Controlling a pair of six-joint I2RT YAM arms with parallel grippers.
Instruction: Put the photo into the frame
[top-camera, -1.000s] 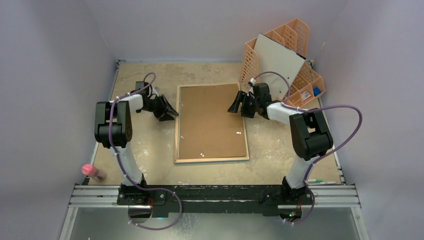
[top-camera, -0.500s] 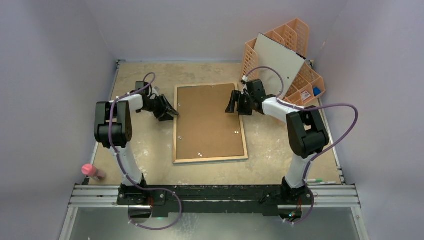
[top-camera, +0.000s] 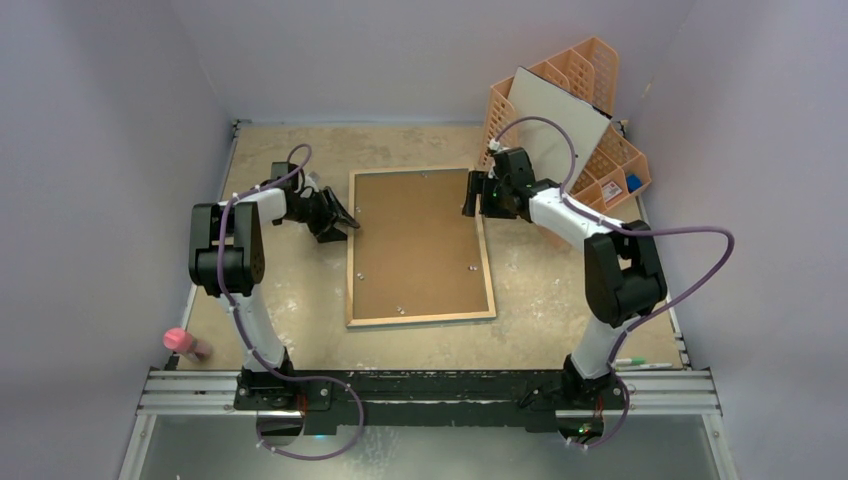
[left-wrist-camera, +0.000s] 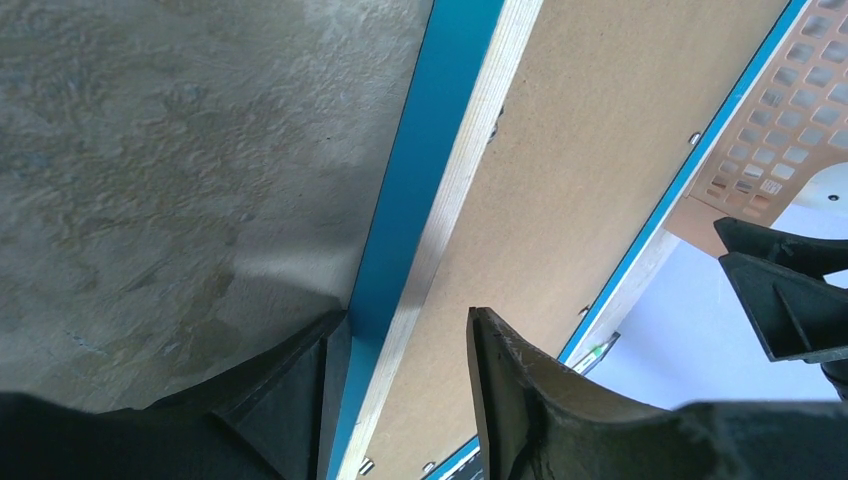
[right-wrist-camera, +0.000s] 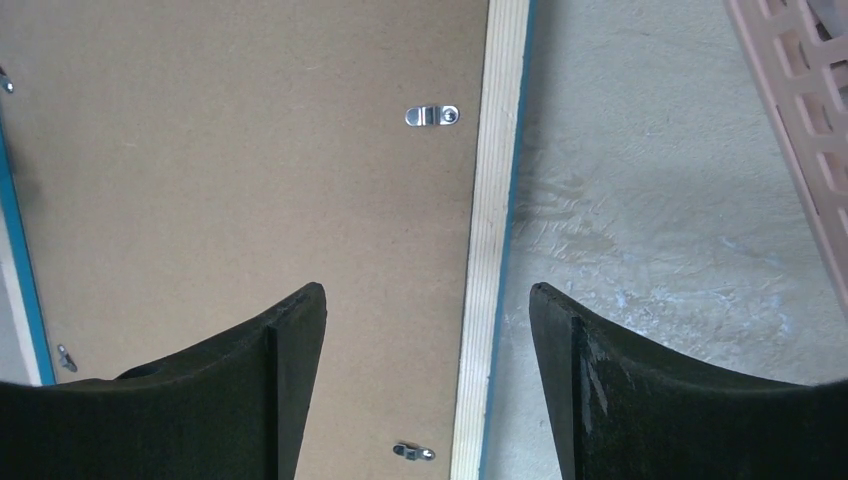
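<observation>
The frame (top-camera: 420, 319) lies face down on the table, its light wood rim around a brown hardboard backing (top-camera: 418, 245). The photo is hidden. My left gripper (top-camera: 345, 222) sits low at the frame's left edge. In the left wrist view it (left-wrist-camera: 405, 315) is open, with the blue side (left-wrist-camera: 430, 150) and wood rim between its fingers. My right gripper (top-camera: 472, 195) hovers over the far right edge. In the right wrist view it (right-wrist-camera: 428, 292) is open, astride the rim (right-wrist-camera: 495, 180) without touching it, and a metal clip (right-wrist-camera: 432, 115) lies ahead.
An orange lattice organiser (top-camera: 610, 160) stands at the back right with a grey-white board (top-camera: 555, 120) leaning on it. A pink object (top-camera: 183, 342) lies at the near left edge. A pen (top-camera: 640, 363) lies at the near right.
The frame has shifted slightly left and straightened. My right gripper has moved toward the far right corner. The left gripper's jaws have spread wider.
</observation>
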